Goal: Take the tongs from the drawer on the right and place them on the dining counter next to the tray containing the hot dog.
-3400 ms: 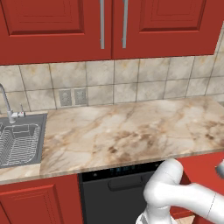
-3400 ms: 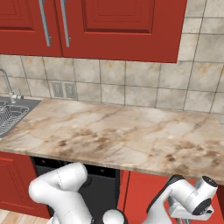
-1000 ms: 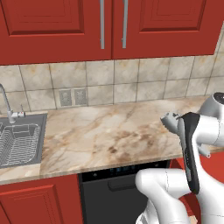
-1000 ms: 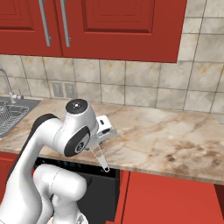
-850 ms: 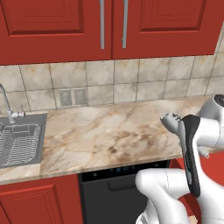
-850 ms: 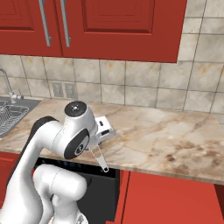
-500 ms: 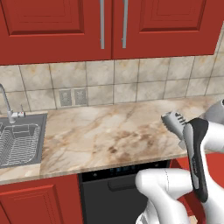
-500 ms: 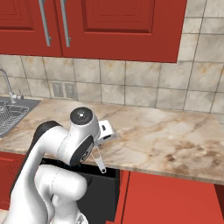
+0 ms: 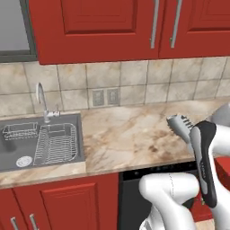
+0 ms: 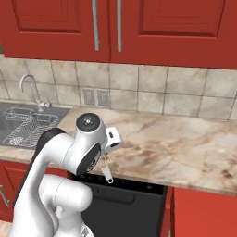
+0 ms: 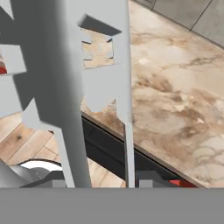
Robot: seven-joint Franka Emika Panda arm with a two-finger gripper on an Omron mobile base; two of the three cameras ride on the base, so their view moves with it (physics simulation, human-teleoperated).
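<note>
My gripper [image 11: 103,179] is shut on the tongs [image 11: 65,70], whose flat silver-grey arms rise large and close in the hand view. In the left base view their ridged scalloped tips [image 9: 179,127] stick out from behind my forearm over the marble kitchen counter [image 9: 126,139]. In the right base view a slim end of the tongs [image 10: 107,172] hangs below my wrist, in front of the counter's edge. The drawer shows at the lower right; the dining counter and the tray are out of view.
A steel sink [image 9: 40,146] with a faucet [image 9: 42,101] and wire racks lies at the left. Below the counter is a dark dishwasher front [image 10: 125,199] between red cabinet doors [image 9: 58,204]. Red wall cabinets [image 10: 115,28] hang above the tiled backsplash.
The whole picture has shifted right, so the camera moved left and more of the sink shows. Since 3.4 s ago the arm has risen from below the counter with the tongs.
</note>
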